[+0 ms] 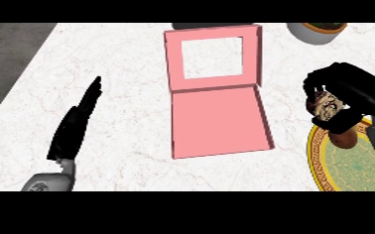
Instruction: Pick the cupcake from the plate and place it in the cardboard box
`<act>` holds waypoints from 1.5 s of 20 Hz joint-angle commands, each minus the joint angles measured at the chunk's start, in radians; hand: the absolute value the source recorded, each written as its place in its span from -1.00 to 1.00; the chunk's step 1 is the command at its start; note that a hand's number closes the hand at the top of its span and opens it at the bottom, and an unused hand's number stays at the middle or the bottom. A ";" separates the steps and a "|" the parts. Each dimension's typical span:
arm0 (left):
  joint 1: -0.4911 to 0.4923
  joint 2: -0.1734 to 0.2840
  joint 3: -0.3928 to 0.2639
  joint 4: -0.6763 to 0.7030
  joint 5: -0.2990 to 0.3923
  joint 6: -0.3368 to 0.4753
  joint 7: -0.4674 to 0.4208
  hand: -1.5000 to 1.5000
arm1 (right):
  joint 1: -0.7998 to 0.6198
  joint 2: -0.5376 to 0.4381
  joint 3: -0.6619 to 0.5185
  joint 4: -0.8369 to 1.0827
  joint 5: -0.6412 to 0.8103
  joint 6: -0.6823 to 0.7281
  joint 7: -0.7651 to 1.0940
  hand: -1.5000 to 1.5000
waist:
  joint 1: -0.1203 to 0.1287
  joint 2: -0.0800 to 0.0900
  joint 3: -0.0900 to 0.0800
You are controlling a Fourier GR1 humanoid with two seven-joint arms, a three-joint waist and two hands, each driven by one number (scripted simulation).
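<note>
Right hand (338,95) is curling round the cupcake (327,105), holding it just above the plate (319,154); the box (218,124) is lying to its left. Left hand (75,124) is resting flat, fingers straight.

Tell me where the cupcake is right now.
In the head view the cupcake is at the right side, held in the curled right hand just above the far edge of the plate, to the right of the open pink box.
</note>
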 commanded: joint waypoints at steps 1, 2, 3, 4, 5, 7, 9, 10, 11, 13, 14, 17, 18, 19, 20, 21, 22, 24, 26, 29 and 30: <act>-0.017 -0.006 0.000 0.021 -0.014 0.014 -0.015 0.00 | -0.178 -0.024 -0.009 0.149 -0.039 -0.005 -0.225 1.00 | -0.009 0.001 0.000; -0.021 -0.014 -0.007 0.016 -0.011 0.011 0.002 0.00 | -0.221 -0.011 -0.010 0.197 -0.060 0.021 -0.257 1.00 | -0.004 0.002 0.000; -0.034 -0.001 0.015 0.020 -0.009 0.017 0.015 0.00 | -0.251 -0.017 -0.013 0.226 -0.088 0.050 -0.322 1.00 | -0.019 -0.002 0.000; -0.017 -0.010 0.004 0.005 -0.007 0.013 0.029 0.00 | -0.273 0.005 -0.014 0.247 -0.122 0.072 -0.374 1.00 | -0.031 -0.009 -0.001; 0.000 -0.005 0.019 0.032 -0.004 0.019 -0.013 0.00 | -0.275 0.026 -0.039 0.264 -0.192 0.115 -0.423 1.00 | -0.039 -0.009 -0.002; -0.005 0.028 0.040 0.020 0.018 -0.014 -0.010 0.00 | -0.326 0.056 -0.060 0.316 -0.260 0.179 -0.482 1.00 | -0.040 -0.012 -0.002; 0.001 0.012 0.035 0.018 0.012 0.002 0.004 0.00 | -0.376 0.071 -0.061 0.350 -0.326 0.252 -0.517 1.00 | -0.043 -0.015 -0.002; -0.037 0.019 0.050 0.043 0.005 0.012 0.005 0.00 | -0.400 0.064 -0.058 0.366 -0.351 0.288 -0.541 1.00 | -0.062 -0.014 -0.003; -0.015 0.000 0.030 0.025 -0.006 0.024 0.013 0.00 | -0.414 0.072 -0.063 0.396 -0.374 0.287 -0.555 1.00 | -0.056 -0.014 -0.002; -0.008 0.009 0.049 0.031 0.018 0.008 0.008 0.00 | -0.455 0.047 -0.049 0.401 -0.418 0.352 -0.571 1.00 | -0.075 -0.020 -0.003; 0.002 0.022 0.044 0.033 0.001 0.006 0.008 0.00 | -0.458 0.079 -0.038 0.418 -0.433 0.334 -0.571 1.00 | -0.070 -0.018 -0.003; -0.002 0.014 0.068 0.063 -0.004 0.037 -0.015 0.00 | -0.530 0.093 0.007 0.412 -0.478 0.397 -0.521 1.00 | -0.091 -0.025 -0.005; 0.056 -0.022 0.025 0.041 -0.022 0.051 -0.057 0.00 | -0.533 0.111 0.019 0.434 -0.476 0.361 -0.527 1.00 | -0.081 -0.024 -0.004; 0.053 0.007 0.051 0.045 -0.003 0.028 -0.044 0.00 | -0.560 0.137 0.041 0.405 -0.490 0.384 -0.458 1.00 | -0.099 -0.031 -0.005; 0.004 0.013 0.061 0.035 -0.008 0.037 0.004 0.00 | -0.594 0.164 0.053 0.429 -0.497 0.378 -0.438 1.00 | -0.097 -0.029 -0.005; 0.051 0.005 0.056 0.042 -0.016 0.046 -0.032 0.00 | -0.578 0.131 0.054 0.391 -0.520 0.417 -0.433 1.00 | -0.119 -0.036 -0.005; 0.041 0.007 0.060 0.014 0.000 0.034 0.013 0.00 | -0.628 0.196 0.072 0.397 -0.514 0.374 -0.357 1.00 | -0.112 -0.036 -0.005; 0.051 0.019 0.076 0.046 0.001 0.029 -0.022 0.00 | -0.620 0.220 0.102 0.400 -0.505 0.349 -0.354 1.00 | -0.123 -0.035 -0.005; 0.062 -0.007 0.055 0.013 -0.013 0.049 -0.002 0.00 | -0.626 0.231 0.128 0.355 -0.518 0.369 -0.301 1.00 | -0.133 -0.039 -0.005; 0.042 -0.010 0.066 0.045 -0.023 0.062 -0.020 0.00 | -0.681 0.310 0.156 0.386 -0.512 0.335 -0.225 1.00 | -0.133 -0.037 -0.005; 0.032 -0.004 0.066 0.067 -0.015 0.044 -0.038 0.00 | -0.682 0.328 0.177 0.422 -0.486 0.309 -0.244 1.00 | -0.129 -0.033 -0.005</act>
